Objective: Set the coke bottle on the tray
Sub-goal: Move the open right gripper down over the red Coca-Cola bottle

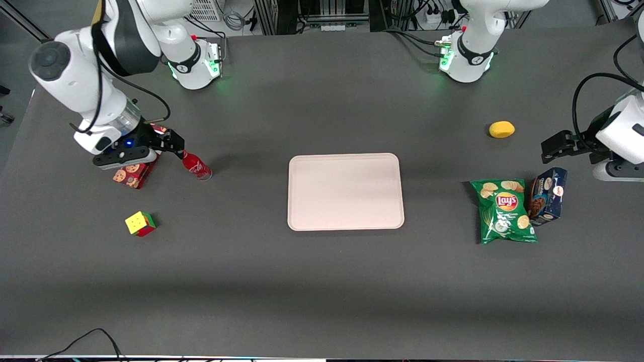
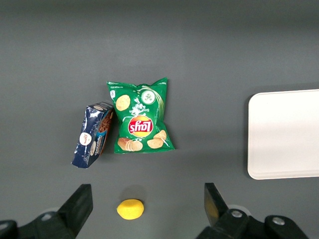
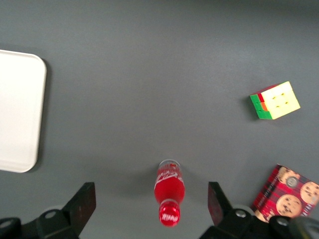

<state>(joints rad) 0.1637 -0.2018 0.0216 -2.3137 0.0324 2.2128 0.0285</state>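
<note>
Coke bottle [image 1: 195, 165] stands on the table in the front view, just beside the red cookie box [image 1: 133, 175], my gripper [image 1: 173, 146] right over its cap. Tray [image 1: 345, 191] waits well apart at mid-table, path open. Rubik's cube [image 1: 140, 223] sits nearer the camera; chips bag [image 1: 504, 210], blue box [image 1: 547, 195] and lemon [image 1: 501, 129] lie toward the parked arm's end.

Right wrist view: my fingers [image 3: 83, 203] spread wide, the bottle [image 3: 169, 191] between them, nothing held. Slim bottle, I reckon an off-centre close tips it, or I clip the cookie box [image 3: 285, 194].
</note>
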